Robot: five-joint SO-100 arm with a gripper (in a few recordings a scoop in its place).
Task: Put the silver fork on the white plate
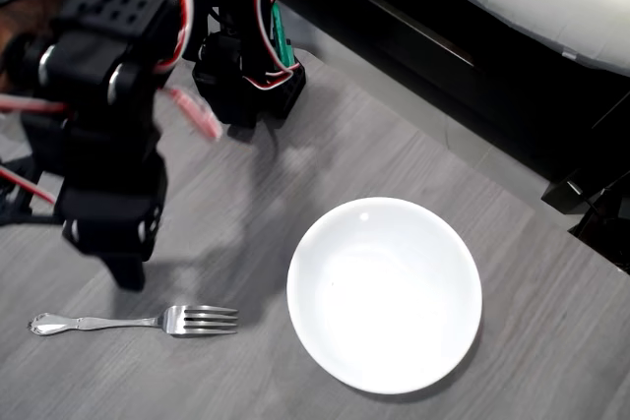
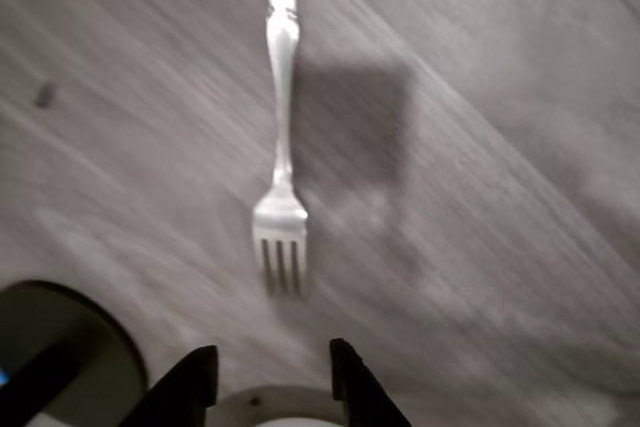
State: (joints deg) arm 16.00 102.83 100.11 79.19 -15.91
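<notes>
Black gripper (image 2: pixel 270 382) fingers stand a little apart in the wrist view, released and grasping nothing, with the silver fork (image 2: pixel 280 162) lying just ahead of their tips, tines toward them and handle running away. That line-up looks deliberate: the gap between the fingers sits nearly on the fork's axis, so a descent would likely straddle the neck or tines. In the overhead view the gripper (image 1: pixel 128 272) hangs above the grey wood-grain desk (image 1: pixel 295 164), just beyond the fork (image 1: pixel 133 322), which lies flat near the desk's lower left corner, tines pointing toward the white plate (image 1: pixel 384 294). Plate and fork are near but apart; the plate is bare.
</notes>
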